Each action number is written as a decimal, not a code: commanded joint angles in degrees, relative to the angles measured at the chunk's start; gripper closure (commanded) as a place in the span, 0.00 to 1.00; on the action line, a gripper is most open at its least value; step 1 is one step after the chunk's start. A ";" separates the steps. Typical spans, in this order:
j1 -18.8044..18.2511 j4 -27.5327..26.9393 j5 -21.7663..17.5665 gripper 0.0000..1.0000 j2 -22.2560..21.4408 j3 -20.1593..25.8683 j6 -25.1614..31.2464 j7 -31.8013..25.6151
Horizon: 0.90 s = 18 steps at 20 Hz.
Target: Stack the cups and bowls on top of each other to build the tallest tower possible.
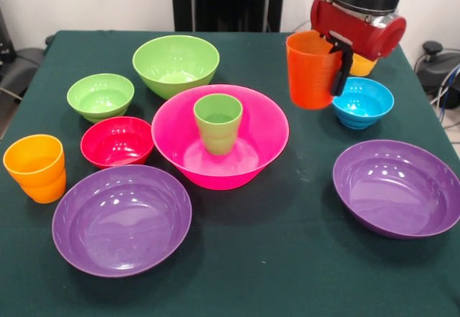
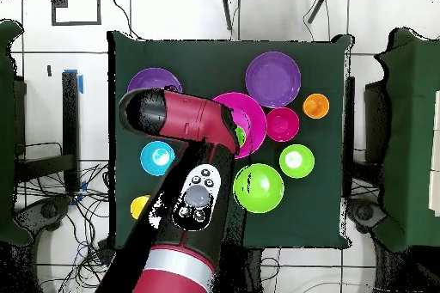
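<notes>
Seven bowls sit on the green worktop (image 1: 287,274): one hot-pink bowl (image 1: 219,136) in the middle, two purple bowls (image 1: 121,218) near left and right, two light-green bowls (image 1: 175,62) far left, one red bowl (image 1: 116,141), one blue bowl (image 1: 362,102). Four cups show: a green cup (image 1: 218,121) upright inside the hot-pink bowl, a yellow-orange cup (image 1: 35,167) at the left edge, another partly hidden behind the gripper (image 1: 338,62), and an orange cup (image 1: 310,69) lifted far right, the jaws pinching its rim.
</notes>
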 commanded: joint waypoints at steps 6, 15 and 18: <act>-3.18 -3.48 -6.84 1.00 5.32 3.88 -4.07 -2.44; -4.53 -0.65 -10.85 1.00 5.62 4.13 -10.04 -1.97; -5.31 -0.30 -11.07 1.00 7.10 5.40 -11.82 -1.20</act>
